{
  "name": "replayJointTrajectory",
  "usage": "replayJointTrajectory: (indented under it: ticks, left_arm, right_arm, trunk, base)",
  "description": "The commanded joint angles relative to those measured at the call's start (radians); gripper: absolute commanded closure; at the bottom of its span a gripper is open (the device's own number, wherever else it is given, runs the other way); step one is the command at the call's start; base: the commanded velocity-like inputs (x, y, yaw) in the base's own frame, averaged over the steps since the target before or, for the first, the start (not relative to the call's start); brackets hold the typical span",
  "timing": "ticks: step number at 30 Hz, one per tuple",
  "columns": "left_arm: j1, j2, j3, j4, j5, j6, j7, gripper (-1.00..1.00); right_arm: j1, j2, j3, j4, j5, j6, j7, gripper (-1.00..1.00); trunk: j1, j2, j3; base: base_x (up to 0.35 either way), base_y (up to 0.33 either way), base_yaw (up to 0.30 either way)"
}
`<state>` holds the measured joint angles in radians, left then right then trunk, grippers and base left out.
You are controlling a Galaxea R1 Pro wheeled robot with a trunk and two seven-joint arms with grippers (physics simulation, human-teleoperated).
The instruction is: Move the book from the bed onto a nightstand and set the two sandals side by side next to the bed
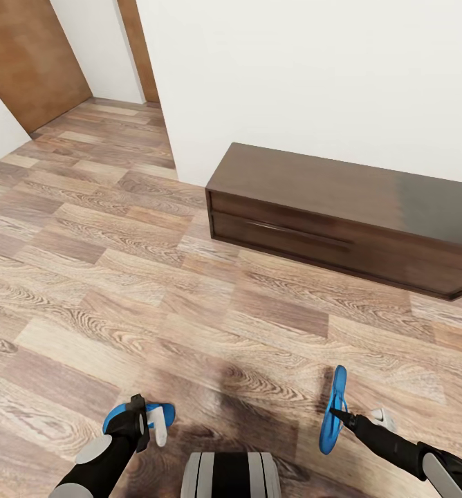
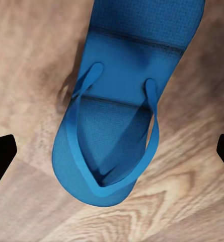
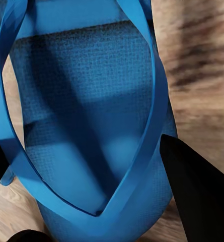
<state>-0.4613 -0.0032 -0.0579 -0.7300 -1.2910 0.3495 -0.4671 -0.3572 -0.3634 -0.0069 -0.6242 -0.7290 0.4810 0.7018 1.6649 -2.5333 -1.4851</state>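
Observation:
One blue sandal (image 1: pixel 167 414) lies flat on the wood floor at the lower left, strap side up (image 2: pixel 117 116). My left gripper (image 1: pixel 149 423) hangs just above it, open, a finger on either side (image 2: pixel 112 154). A second blue sandal (image 1: pixel 335 408) stands on edge above the floor at the lower right. My right gripper (image 1: pixel 337 413) is shut on it near the strap, with the sole close up between the dark fingers (image 3: pixel 197 194). The book, the bed and the nightstand are out of view.
A long low dark brown cabinet (image 1: pixel 342 214) stands against the white wall ahead on the right. A passage with brown doors (image 1: pixel 30 59) opens at the far left. Wood-plank floor (image 1: pixel 155 277) stretches between. My base (image 1: pixel 231 476) is at the bottom edge.

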Motion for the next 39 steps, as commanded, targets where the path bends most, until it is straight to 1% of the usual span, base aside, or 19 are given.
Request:
replayJointTrajectory:
  ticks: [1,11,18,39]
  left_arm:
    - [0.0,0.0,-0.002,-0.002,-0.007,0.003,-0.007,-1.0]
    - [0.0,0.0,-0.002,-0.002,-0.007,0.003,-0.007,-1.0]
    - [0.0,0.0,-0.002,-0.002,-0.007,0.003,-0.006,-1.0]
    - [0.0,0.0,-0.002,-0.002,-0.007,0.003,-0.005,-1.0]
  right_arm:
    - [0.0,0.0,-0.001,0.0,-0.007,0.008,0.001,1.0]
    - [0.0,0.0,-0.001,0.0,-0.007,0.008,0.001,1.0]
    - [0.0,0.0,-0.001,0.0,-0.007,0.008,0.001,1.0]
    - [0.0,0.0,-0.001,0.0,-0.007,0.008,0.001,1.0]
  trunk:
    - [0.0,0.0,-0.001]
    - [0.0,0.0,-0.001]
    - [0.0,0.0,-0.001]
    - [0.0,0.0,-0.001]
  base:
    - [0.0,0.0,0.0]
    - [0.0,0.005,0.0]
    - [0.0,0.119,0.0]
    - [0.007,0.022,0.0]
